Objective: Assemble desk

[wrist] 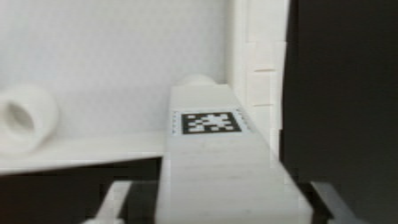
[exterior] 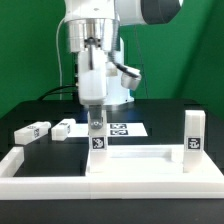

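In the exterior view the end effector (exterior: 96,120) hangs at centre frame. Its fingers appear open around the top of an upright leg post (exterior: 97,138), which stands at the lower-left corner of the desk panel (exterior: 140,165). The panel lies low in the frame, against the border rail (exterior: 40,185). A second leg post (exterior: 192,133) stands at the panel's lower-right corner. Two more lie on the dark table (exterior: 165,125) at middle left, one loose post (exterior: 32,131) and another loose post (exterior: 63,128) just beside it. The marker board (exterior: 125,128) lies flat behind the panel.

In the wrist view the leg post (wrist: 217,150) fills the lower centre, tag up. The end effector (wrist: 217,205) has a finger close on each side of it at the bottom edge. A thin dark strip shows between each finger and the post, so the grip looks open rather than closed. The desk panel (wrist: 107,60) spreads across the upper left, and a round socket hole (wrist: 22,115) sits at the left edge.

The base of the post cannot be seen in either view, so how well it is seated cannot be told. The main risk, I judge, is a skewed seat. If the post leans or sits off its hole, turning it could jam it or drag the panel sideways. A loose grip would let the fingers slip round the post without turning it. Letting go too early could leave the post tilted or tip it over.
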